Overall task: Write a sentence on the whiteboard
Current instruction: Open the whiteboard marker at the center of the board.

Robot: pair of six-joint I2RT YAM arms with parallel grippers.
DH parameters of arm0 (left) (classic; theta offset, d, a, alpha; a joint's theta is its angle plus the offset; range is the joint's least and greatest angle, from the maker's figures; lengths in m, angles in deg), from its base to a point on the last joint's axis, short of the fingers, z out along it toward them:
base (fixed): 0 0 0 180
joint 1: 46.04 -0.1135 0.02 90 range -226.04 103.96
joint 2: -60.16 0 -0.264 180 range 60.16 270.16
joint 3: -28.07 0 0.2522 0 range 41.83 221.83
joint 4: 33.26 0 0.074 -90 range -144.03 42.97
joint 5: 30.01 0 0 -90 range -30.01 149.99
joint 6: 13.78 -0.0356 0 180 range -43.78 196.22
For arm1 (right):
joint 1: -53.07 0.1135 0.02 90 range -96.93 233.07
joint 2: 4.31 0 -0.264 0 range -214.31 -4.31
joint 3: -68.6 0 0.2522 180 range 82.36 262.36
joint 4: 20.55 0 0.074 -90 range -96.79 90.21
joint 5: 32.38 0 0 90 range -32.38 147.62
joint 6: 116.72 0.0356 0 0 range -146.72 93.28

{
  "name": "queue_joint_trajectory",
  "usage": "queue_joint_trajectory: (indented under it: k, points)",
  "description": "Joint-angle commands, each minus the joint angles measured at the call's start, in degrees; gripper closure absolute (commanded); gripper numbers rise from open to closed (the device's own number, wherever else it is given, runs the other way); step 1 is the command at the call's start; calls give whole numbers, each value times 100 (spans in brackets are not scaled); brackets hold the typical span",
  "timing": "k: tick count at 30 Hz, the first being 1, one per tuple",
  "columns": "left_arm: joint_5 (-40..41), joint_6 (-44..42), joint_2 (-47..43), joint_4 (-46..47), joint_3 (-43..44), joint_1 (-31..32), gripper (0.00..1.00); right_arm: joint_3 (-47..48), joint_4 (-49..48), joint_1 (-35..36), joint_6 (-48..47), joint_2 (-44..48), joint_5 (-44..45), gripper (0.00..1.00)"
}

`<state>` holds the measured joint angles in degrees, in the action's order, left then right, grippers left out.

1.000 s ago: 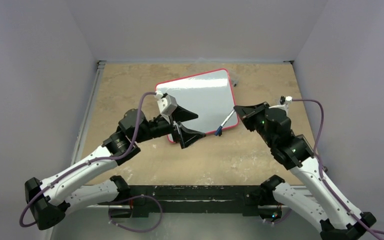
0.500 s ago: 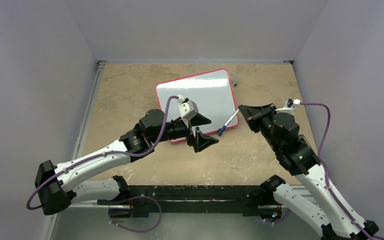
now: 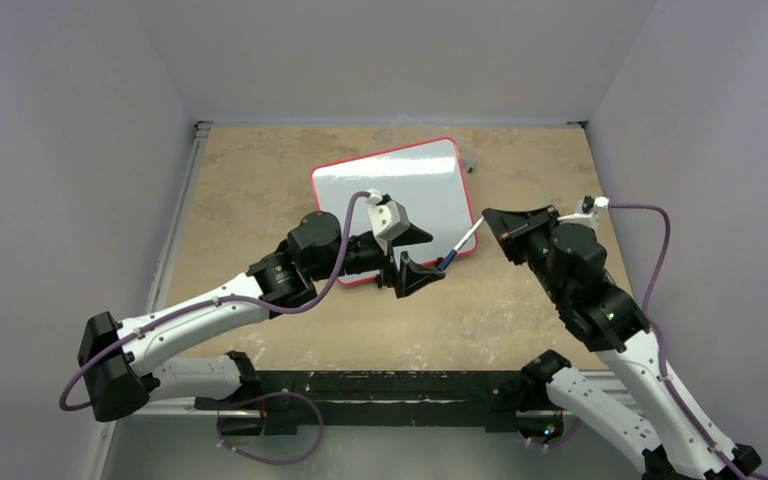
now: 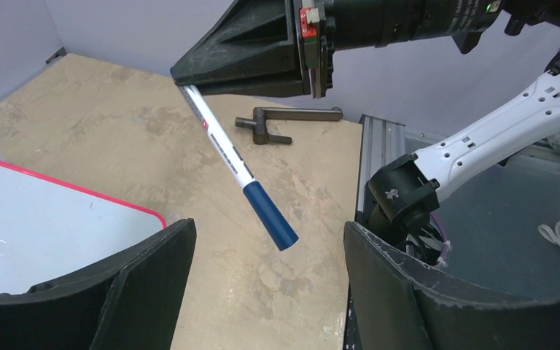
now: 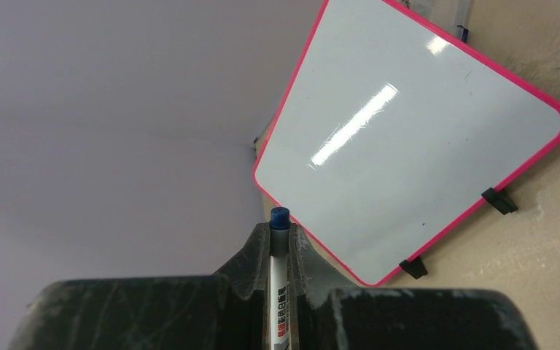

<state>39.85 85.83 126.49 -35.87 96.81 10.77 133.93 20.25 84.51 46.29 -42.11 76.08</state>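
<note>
The whiteboard lies flat on the desk, toward its far middle. The marker is clenched in the right tool; the left tool is spread, released, around the blue cap. If the cap is pinched off-centre, the marker could be twisted loose — or dropped.

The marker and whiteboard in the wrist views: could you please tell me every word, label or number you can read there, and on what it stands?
None is legible.
On the marker: red and dark print along the white barrel, too blurred to read.
On the whiteboard: no writing.
On the red tag behind the right pincer: marks too small to read.
</note>
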Motion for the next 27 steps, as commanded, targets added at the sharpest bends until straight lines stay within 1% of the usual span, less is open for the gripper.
queue_joint_trajectory:
  k: [1, 4, 7, 13, 17, 19, 23, 24, 26, 27]
  points:
    - [-15, -266, 82, 207, 247, 70, 25, 458, 184, 19, -116, 19, 321, 100]
    - [77, -282, 210, 303, 270, 75, 18, 551, 251, 20, -115, 17, 321, 100]
    - [80, -156, 418, 513, 319, 103, 16, 581, 250, 19, -105, 26, 312, 100]
    - [446, 72, 778, 985, 441, 253, 18, 535, 175, 17, -57, 46, 271, 100]
    - [697, 262, 948, 1217, 525, 281, 25, 479, 138, 15, -3, 74, 246, 100]
    - [882, 277, 1004, 1283, 552, 302, 34, 443, 114, 20, 25, 89, 239, 100]
    - [1085, 281, 1080, 1260, 654, 309, 57, 415, 98, 20, 28, 108, 233, 100]
    - [1095, 279, 1109, 1235, 692, 304, 64, 407, 98, 20, 29, 115, 228, 100]
    - [1084, 279, 1197, 1099, 804, 305, 86, 386, 83, 20, 36, 122, 213, 100]
    - [1071, 279, 1236, 1035, 853, 307, 94, 376, 64, 20, 37, 135, 199, 100]
